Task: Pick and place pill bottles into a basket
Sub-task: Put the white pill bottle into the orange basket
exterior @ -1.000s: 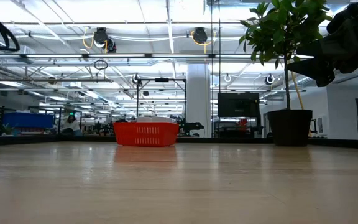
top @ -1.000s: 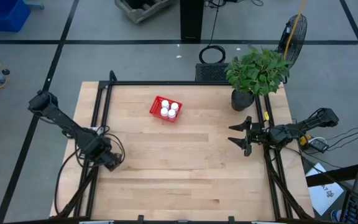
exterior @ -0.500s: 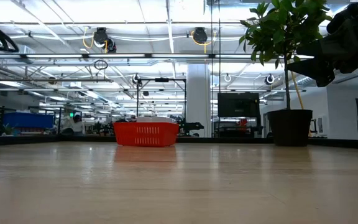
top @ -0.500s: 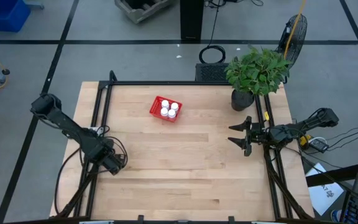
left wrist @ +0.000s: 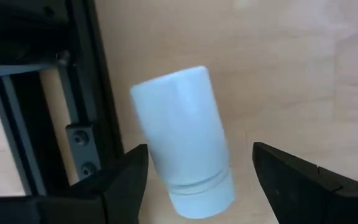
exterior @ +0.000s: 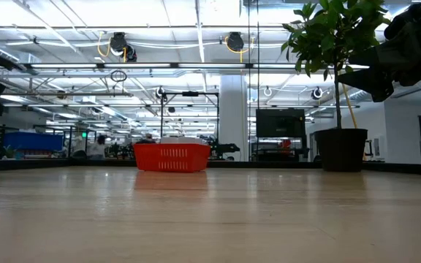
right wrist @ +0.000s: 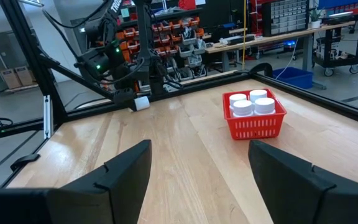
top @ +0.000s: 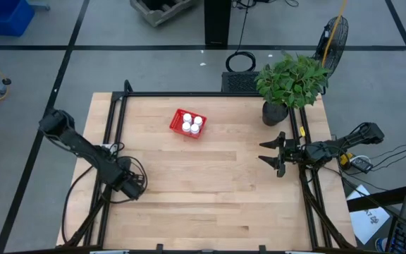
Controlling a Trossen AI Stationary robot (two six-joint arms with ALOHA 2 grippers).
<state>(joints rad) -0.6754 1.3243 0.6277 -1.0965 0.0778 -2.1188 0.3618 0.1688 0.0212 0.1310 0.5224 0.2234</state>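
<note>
Four bottles (top: 192, 123) in basket (top: 178, 117); fifth (left wrist: 185, 140) lying outside.

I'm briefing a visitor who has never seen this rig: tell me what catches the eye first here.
The bright red basket stands out toward the table's far side, with four white pill bottles upright inside. A fifth pill bottle lies on its side by the table's left rail, framed by the open left gripper. A leafy potted plant fills the far right corner.

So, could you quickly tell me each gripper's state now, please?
Left gripper: open, straddling a lying pill bottle.
Right gripper: open, empty.
</note>
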